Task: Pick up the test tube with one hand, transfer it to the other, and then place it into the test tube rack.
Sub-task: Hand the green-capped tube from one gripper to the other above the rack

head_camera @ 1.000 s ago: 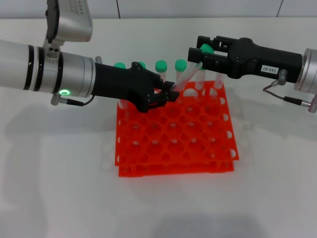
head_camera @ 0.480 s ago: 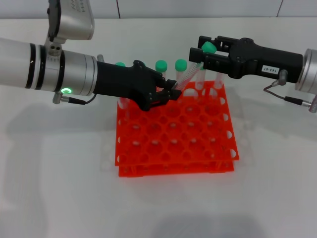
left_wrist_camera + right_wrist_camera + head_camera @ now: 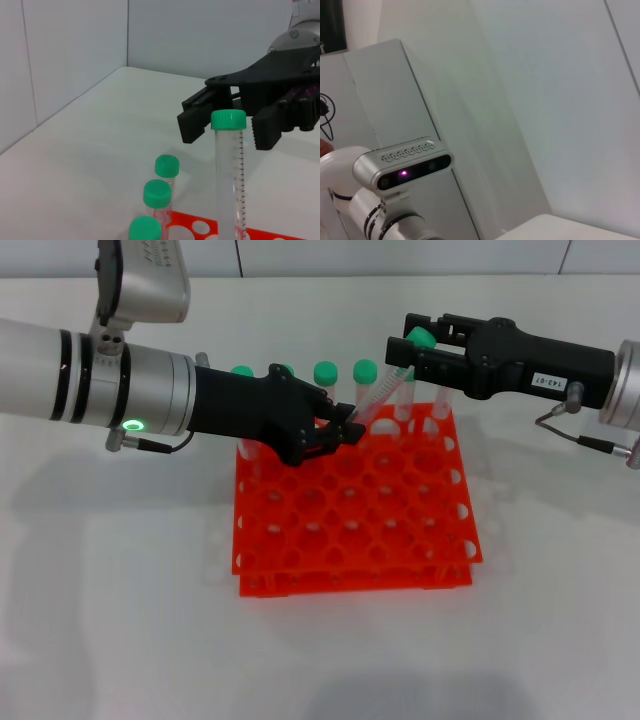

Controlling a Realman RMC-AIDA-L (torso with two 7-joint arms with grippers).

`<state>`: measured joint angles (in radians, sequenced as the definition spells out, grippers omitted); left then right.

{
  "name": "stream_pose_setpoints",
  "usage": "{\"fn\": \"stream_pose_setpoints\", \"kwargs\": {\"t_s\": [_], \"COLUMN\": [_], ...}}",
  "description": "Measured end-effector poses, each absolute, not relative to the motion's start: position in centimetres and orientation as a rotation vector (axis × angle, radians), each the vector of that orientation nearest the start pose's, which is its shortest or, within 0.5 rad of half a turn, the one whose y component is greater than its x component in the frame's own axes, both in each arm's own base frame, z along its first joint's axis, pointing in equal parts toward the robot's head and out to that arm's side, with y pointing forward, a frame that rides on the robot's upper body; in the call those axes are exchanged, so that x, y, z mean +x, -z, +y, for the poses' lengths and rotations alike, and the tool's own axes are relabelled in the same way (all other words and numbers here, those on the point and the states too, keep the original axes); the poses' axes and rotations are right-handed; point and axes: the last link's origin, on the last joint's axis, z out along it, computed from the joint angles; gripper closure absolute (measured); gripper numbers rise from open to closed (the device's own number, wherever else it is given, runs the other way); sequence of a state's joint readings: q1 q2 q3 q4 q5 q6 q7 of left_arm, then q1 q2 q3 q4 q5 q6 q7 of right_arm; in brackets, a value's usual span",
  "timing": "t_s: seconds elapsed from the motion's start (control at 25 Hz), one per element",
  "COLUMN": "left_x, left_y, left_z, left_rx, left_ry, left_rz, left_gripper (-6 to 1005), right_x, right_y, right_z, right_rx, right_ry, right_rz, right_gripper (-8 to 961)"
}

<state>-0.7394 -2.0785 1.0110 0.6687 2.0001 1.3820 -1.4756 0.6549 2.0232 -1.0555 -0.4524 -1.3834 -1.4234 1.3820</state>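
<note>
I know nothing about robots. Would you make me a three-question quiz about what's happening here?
1. True or false: the left end effector grips the test tube near its lower end.
2. Which best describes the right end effector? A) open around the tube's green cap B) parked far from the rack C) holding the rack
3. Fill in: the test tube rack is coloured ____.

Key: 1 true; 2 A; 3 orange-red.

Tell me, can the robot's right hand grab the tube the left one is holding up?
Probably yes. The right gripper is open with its fingers either side of the green cap of the test tube, which the left gripper holds tilted by its lower end. Nothing blocks it.
</note>
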Motion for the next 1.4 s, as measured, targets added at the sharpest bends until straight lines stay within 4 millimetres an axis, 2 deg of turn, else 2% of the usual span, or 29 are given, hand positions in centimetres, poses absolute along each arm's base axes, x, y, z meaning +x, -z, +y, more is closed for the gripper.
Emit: {"fn": "stream_pose_setpoints", "kwargs": {"t_s": [1.2,1.4], "left_x": [-18.61,-18.62], "left_y": [3.97,3.98], "left_z": [37.62,37.61], "left_rx": [-2.953,-2.954], "left_ry": [0.413,0.411], "left_rz": [-0.333,-0.33], "left_gripper": [799,798], "right_x": [19.3,18.99], "right_y": [1.12,1.22], "right_z": [37.24,37.22], "right_rx": [-2.618,-2.627], "right_ry": [-1.118,-1.127], "right_rz": [0.637,0.629], "right_gripper": [414,593]}}
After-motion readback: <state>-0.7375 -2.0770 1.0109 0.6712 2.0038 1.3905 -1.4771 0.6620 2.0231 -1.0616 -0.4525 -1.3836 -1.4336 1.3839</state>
